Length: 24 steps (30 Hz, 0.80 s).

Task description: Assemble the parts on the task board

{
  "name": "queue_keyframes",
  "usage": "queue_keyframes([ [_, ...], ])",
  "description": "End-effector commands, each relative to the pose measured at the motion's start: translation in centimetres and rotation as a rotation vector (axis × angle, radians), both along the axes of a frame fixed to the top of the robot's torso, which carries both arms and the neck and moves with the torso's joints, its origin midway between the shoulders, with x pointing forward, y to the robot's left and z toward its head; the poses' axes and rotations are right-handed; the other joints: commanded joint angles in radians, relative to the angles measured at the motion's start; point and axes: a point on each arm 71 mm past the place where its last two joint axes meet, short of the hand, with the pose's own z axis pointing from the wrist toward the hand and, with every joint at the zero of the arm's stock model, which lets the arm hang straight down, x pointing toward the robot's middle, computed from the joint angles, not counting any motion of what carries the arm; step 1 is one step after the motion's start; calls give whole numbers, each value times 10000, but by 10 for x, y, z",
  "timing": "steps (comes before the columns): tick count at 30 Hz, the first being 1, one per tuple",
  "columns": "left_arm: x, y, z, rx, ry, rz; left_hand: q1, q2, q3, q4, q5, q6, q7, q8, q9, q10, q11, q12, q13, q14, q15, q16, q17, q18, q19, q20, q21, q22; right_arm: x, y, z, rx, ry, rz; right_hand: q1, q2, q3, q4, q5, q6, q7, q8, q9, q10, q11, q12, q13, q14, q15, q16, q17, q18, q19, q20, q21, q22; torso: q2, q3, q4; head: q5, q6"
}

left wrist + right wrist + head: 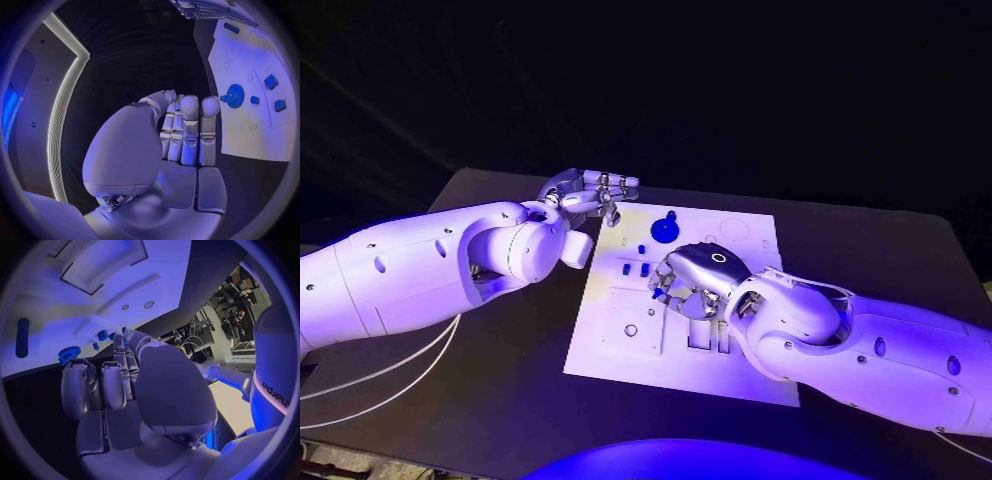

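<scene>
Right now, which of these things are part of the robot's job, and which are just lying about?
Part of the job:
task board
blue gear
small blue blocks
long blue piece
left hand
right hand

Just there:
black table
white cables

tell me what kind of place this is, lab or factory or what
Probably a robotics lab or demo bench: a white task board with blue parts such as a gear lies on a black table, and two robot hands work over it under coloured light.

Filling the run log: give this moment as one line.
left hand: holds nothing, at far left corner of white task board | right hand: curled over board middle | blue round gear: on board
</scene>
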Motion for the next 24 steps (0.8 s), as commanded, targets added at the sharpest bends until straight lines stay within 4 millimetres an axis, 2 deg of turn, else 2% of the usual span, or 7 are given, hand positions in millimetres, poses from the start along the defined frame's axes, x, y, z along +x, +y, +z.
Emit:
queue_keyframes([
  [1,0,-4,1,-161,12,-218,-10,103,1,-37,31,-7,59,10,-17,-45,9,40,17,-59,5,-37,-16,126,0,-7,-51,0,-1,2,-6,-269,241,194,-136,-4,86,-1,-71,36,2,58,16,47,11,-40,-14,432,-56,11,-5,-59,95,-24,-1,1807,5,6,4,95,-74],
  [13,0,-6,1,-180,38,-285,-11,107,-1,-37,33,-9,62,9,-19,-47,10,42,18,-59,6,-38,-16,126,1,-6,-54,-3,-3,7,-19,-519,522,245,-169,-2,92,-4,-78,29,4,55,16,43,15,-47,-16,433,-53,13,-3,-59,95,-22,-1,1809,0,6,3,217,-219],
  [24,0,-6,1,-183,67,-318,-11,107,-1,-37,33,-9,62,9,-19,-47,10,42,18,-59,6,-38,-16,126,1,-6,-54,-3,-2,6,-23,-661,571,215,-183,2,96,-8,-80,26,3,54,16,42,15,-49,-18,432,-53,11,-8,-59,94,-21,-3,1809,2,7,1,303,-277],
])
